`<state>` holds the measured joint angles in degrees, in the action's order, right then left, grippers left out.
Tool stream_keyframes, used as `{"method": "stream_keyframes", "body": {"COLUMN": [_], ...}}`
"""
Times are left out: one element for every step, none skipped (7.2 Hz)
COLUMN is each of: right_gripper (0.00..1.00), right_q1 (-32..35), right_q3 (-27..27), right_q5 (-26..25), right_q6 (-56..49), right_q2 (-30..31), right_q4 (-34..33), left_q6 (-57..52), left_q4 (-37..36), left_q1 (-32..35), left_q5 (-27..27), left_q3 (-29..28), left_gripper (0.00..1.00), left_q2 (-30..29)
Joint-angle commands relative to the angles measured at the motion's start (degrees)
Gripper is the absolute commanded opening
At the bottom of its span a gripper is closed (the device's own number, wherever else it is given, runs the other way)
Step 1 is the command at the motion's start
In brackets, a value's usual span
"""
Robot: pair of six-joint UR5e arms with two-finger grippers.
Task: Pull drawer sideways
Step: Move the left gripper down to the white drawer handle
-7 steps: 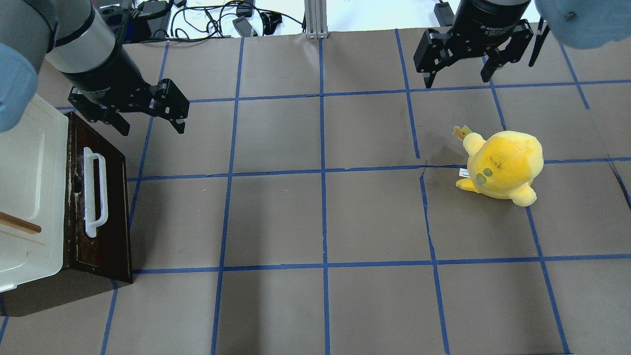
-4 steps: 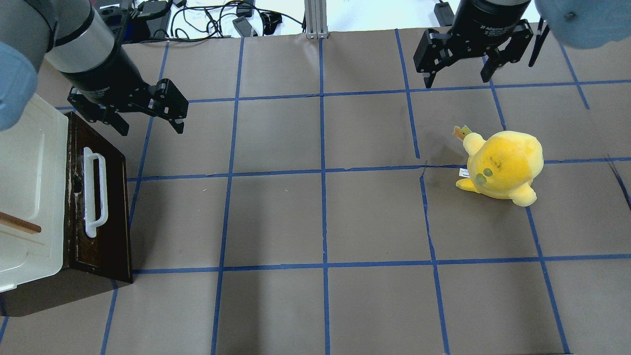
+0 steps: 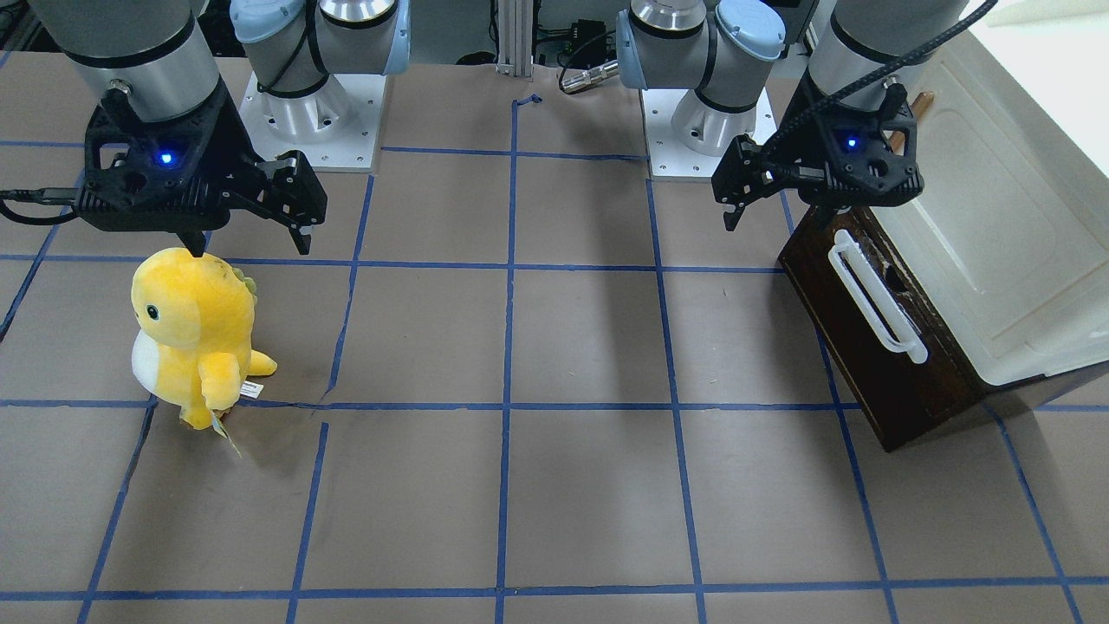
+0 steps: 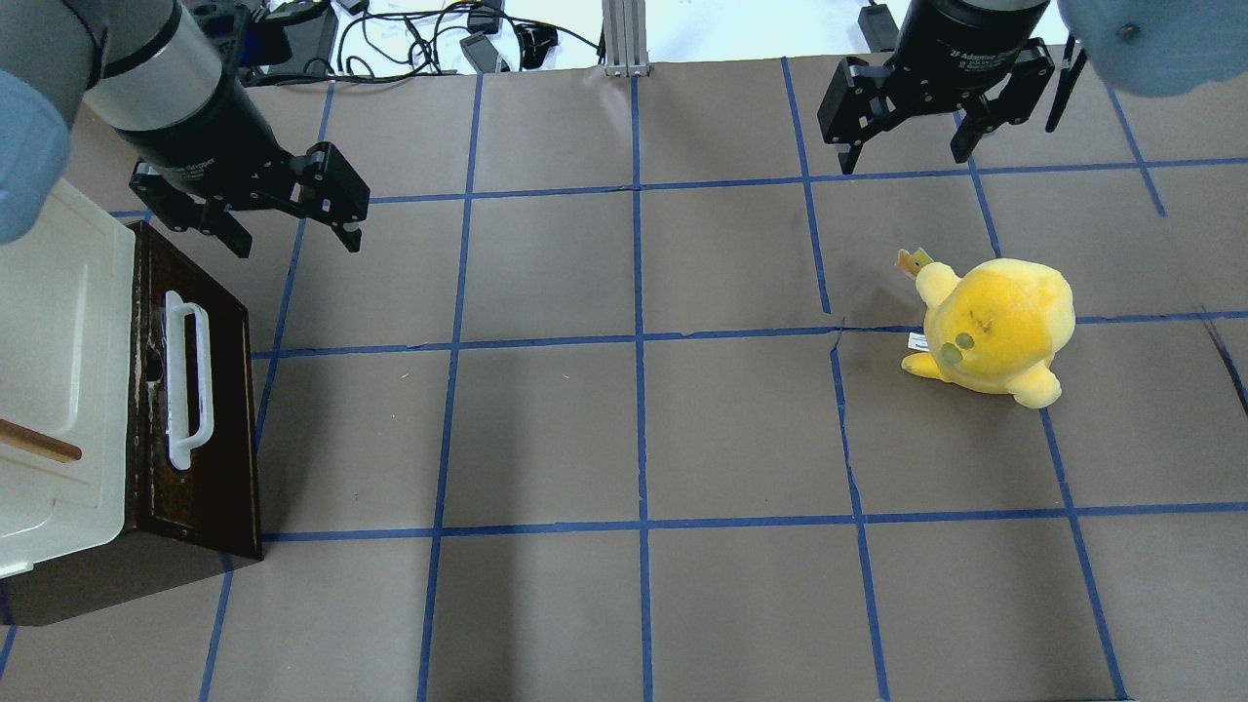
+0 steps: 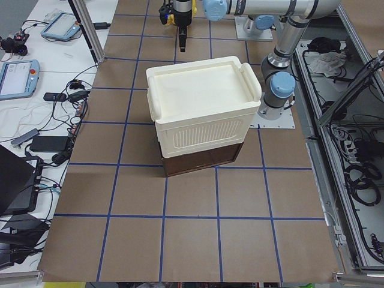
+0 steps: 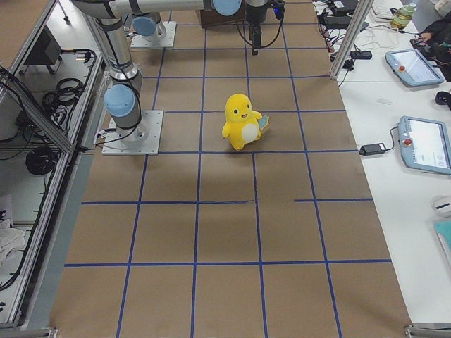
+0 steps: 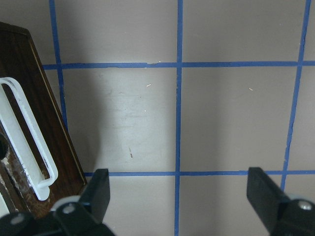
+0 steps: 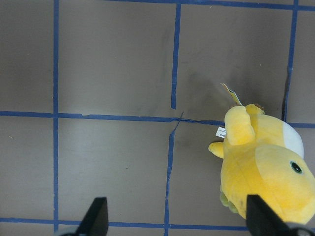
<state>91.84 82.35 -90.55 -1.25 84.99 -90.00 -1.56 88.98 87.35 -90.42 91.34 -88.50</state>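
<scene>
Both stayed spread: the right gripper [image 4: 904, 161] idle, the left gripper [image 4: 295, 244] edged toward upper left, off the handle [image 4: 187, 380]; the drawer [image 4: 222, 429] remained unpulled.

1. Left edge: dark drawer [image 4: 210, 458] front with white handle [image 4: 185, 382], snug against the cream cabinet [image 4: 58, 370].
2. Left gripper [image 4: 292, 244] hovers toward the far-left corner, jaws apart, touching nothing.
3. Right gripper [image 4: 904, 162] gaping at the far edge; yellow plush [image 4: 994, 327] near the right edge.
</scene>
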Motion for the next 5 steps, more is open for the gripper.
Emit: {"method": "stream_keyframes", "body": {"right_gripper": [1.0,1.0,1.0,1.0,1.0], "right_q1": [0.0,0.0,0.0,0.0,0.0], "right_q3": [0.0,0.0,0.0,0.0,0.0], "right_q5": [-0.06,0.03,0.03,-0.06,0.03], "right_q6": [0.02,0.02,0.02,0.02,0.02], "right_q2": [0.0,0.0,0.0,0.0,0.0], "right_q4": [0.0,0.0,0.0,0.0,0.0], "left_q6": [3.03,5.14,8.91,10.08,12.09], "left_q4": [-2.05,-2.4,-2.41,-2.84,-9.37], "left_q1": [0.1,0.54,0.54,0.54,0.54], "left_q5": [-4.28,-11.29,-11.44,-12.06,-11.89], "left_q3": [0.94,1.72,3.38,5.23,7.16], "left_gripper": [1.0,1.0,1.0,1.0,1.0], "left_q2": [-1.05,-1.93,-2.72,-3.69,-5.35]}}
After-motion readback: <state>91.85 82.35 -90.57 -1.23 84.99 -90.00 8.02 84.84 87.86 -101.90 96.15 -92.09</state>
